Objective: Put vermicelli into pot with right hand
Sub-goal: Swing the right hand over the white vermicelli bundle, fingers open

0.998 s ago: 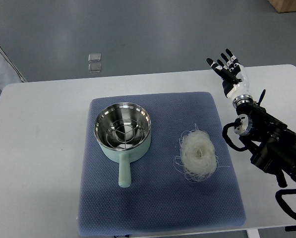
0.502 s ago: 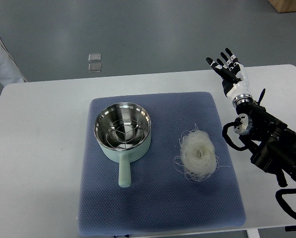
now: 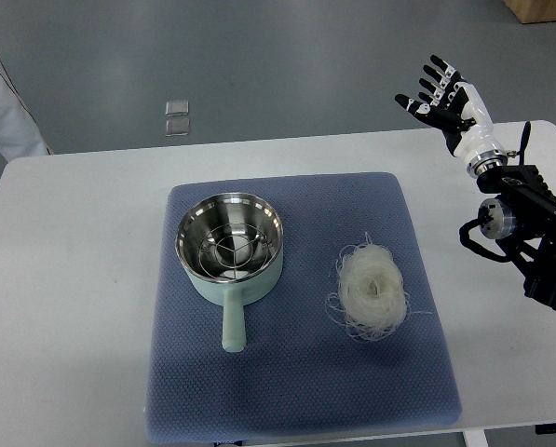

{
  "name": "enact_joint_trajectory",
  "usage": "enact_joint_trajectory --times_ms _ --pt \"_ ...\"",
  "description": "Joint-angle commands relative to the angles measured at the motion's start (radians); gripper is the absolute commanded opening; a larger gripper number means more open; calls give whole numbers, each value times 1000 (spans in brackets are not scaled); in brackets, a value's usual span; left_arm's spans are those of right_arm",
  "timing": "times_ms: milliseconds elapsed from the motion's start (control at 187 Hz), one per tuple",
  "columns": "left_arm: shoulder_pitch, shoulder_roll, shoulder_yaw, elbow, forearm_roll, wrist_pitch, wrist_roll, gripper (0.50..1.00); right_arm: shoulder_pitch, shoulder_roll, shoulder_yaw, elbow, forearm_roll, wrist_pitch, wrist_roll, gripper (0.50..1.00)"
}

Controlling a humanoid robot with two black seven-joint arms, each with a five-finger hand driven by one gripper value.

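A white nest of vermicelli [image 3: 372, 291] lies on the blue mat [image 3: 296, 372], right of centre. The pale green pot [image 3: 230, 245] with a steel inside and a wire rack stands on the mat's left half, its handle pointing toward me. My right hand [image 3: 442, 97] is raised beyond the table's far right edge, fingers spread and holding nothing. It is well above and to the right of the vermicelli. The black right arm [image 3: 529, 233] runs in from the right edge. The left arm is out of sight.
The mat covers the middle of a white table [image 3: 73, 279]. Grey floor lies beyond the far edge, with two small clear squares [image 3: 177, 116] on it. A white cloth shape [image 3: 3, 107] shows at the left edge.
My right hand and forearm have lifted and swung up and to the right, away from the table corner. The vermicelli and pot have not moved.
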State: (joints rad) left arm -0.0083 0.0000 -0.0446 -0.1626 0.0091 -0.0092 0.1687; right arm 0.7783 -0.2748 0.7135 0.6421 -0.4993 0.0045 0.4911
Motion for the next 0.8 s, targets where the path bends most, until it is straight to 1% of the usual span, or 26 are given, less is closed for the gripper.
enact_joint_trajectory --times_ms 0,192,272,422,523,678,753,795 --pt "1 0 0 -1 0 0 0 1000 7 -76 -52 44 -140 26 0 928" --pt "1 0 0 0 0 0 0 1000 16 -216 -141 126 -349 132 6 928" --pt "1 0 0 0 0 0 0 1000 19 -270 -149 188 -441 187 15 928" --pt "-1 0 0 0 0 0 0 1000 61 -337 -167 292 -676 236 15 928" --pt "-1 0 0 -1 0 0 0 1000 122 -397 -183 378 -795 338 15 928" --pt "-1 0 0 0 0 0 0 1000 190 -451 -215 507 -926 486 15 928" --pt "-1 0 2 0 0 0 0 1000 203 -469 -261 580 -982 535 15 928" --pt "-1 0 2 -1 0 0 0 1000 213 -483 -293 616 -1018 549 15 928"
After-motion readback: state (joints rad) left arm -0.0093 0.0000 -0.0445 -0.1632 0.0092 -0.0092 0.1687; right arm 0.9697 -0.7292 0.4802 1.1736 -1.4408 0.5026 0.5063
